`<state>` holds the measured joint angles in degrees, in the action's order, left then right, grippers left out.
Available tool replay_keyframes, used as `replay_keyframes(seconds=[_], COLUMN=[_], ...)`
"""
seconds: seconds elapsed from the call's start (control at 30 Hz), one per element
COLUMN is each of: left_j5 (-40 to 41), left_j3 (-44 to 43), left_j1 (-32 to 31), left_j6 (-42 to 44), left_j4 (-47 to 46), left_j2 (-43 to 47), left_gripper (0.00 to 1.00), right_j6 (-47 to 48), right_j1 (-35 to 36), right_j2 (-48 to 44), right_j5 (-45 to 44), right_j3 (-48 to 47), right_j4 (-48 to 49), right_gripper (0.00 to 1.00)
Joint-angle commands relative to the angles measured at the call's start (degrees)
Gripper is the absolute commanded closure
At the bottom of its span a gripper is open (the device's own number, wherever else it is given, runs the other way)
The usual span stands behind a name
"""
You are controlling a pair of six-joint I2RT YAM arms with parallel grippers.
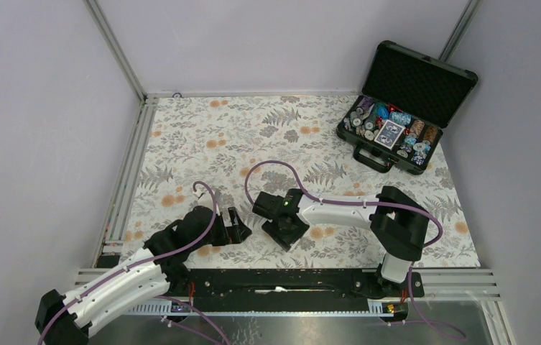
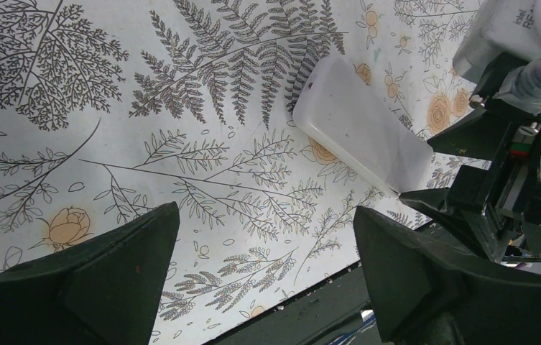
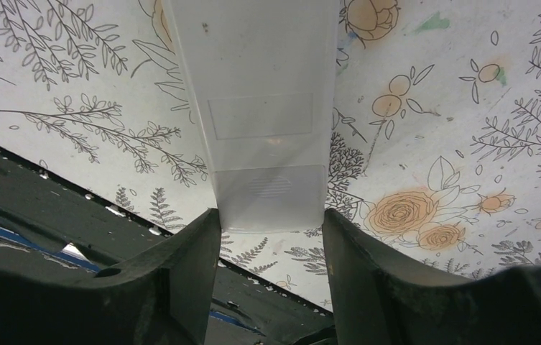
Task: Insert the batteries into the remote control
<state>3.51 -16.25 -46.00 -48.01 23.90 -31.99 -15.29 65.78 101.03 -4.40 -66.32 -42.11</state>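
Ok, remote (image 3: 264,108): tilted up off mat (image 3: 468,86), plain white back up
right gripper (image 3: 271,219): clamped on remote's near end, fingers on both long edges
left gripper (image 2: 266,212): spread wide, holding nothing, over bare mat just beside remote
in the way: right gripper crowds remote's ribbed end
case (image 1: 404,108): far right corner, lid up, chips (image 1: 396,129) inside, well apart
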Motion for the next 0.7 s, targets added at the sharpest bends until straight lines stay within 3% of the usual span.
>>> replay_keyframes(seconds=[0.0, 0.4, 0.67], left_j5=[0.15, 0.02, -0.92], left_j3=[0.24, 0.51, -0.43], left_j1=[0.29, 0.29, 0.29], left_j6=[0.28, 0.02, 0.9], left_j4=[-1.91, -2.19, -2.28], left_j2=[-0.68, -0.81, -1.07], left_gripper=[0.01, 0.01, 0.01], right_j6=[-0.53, -1.65, -4.89], right_j1=[0.51, 0.51, 0.4], right_j2=[0.56, -1.33, -8.58], right_j5=[1.52, 0.2, -4.55], right_j3=[-0.25, 0.7, 3.41], right_j4=[2.8, 3.23, 3.22], right_gripper=[0.4, 0.23, 0.22])
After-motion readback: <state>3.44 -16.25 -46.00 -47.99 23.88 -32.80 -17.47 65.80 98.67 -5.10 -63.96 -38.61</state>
